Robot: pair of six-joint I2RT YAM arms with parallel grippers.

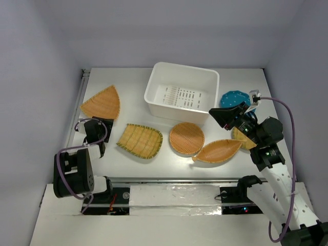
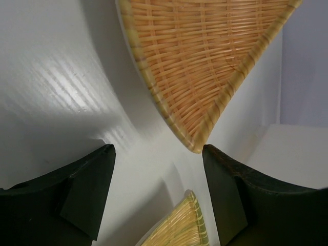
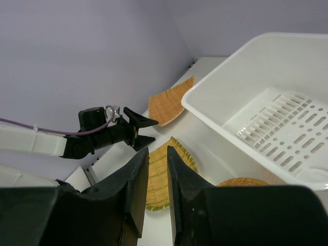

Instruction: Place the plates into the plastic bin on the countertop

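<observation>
- Left end effector (image 2: 158, 154) has its fingers spread apart and grips nothing. A pointed corner of the fan plate (image 2: 205, 66) lies just ahead of the gap, not between the fingers.
- The right end effector (image 3: 157, 154) has its fingers almost together, with only a sliver between them. It is empty and hangs beside the near right corner of the plastic bin (image 1: 171, 111).
- All six plates lie on the desk (image 1: 128, 82), and the bin holds none.
  - The fan plate is at far left.
  - The rounded-square plate (image 1: 139, 140), a round plate (image 1: 186, 138) and the leaf plate (image 1: 218, 150) sit in a row before the bin.
  - The teal plate (image 1: 233, 97) is to the bin's right.
  - A second round wicker plate (image 1: 238, 137) is partly hidden under the right arm.
- Risk on the left: the fan plate lies flat with a low rim. Fingers coming in level could shove it across the desk rather than straddle the rim. A hold on one corner alone would likely let it droop or twist free.
- Risk on the right: brought down as they are, the near-closed fingers would press on a plate instead of gripping it. The bin wall is near enough to be knocked.
- The fan plate's narrow apex points toward the far side, and its broad arc faces the left arm.
- The leaf plate's long axis runs left to right, slightly slanted, with its right tip farther back.
- The bin's long side also runs left to right, mouth up.
</observation>
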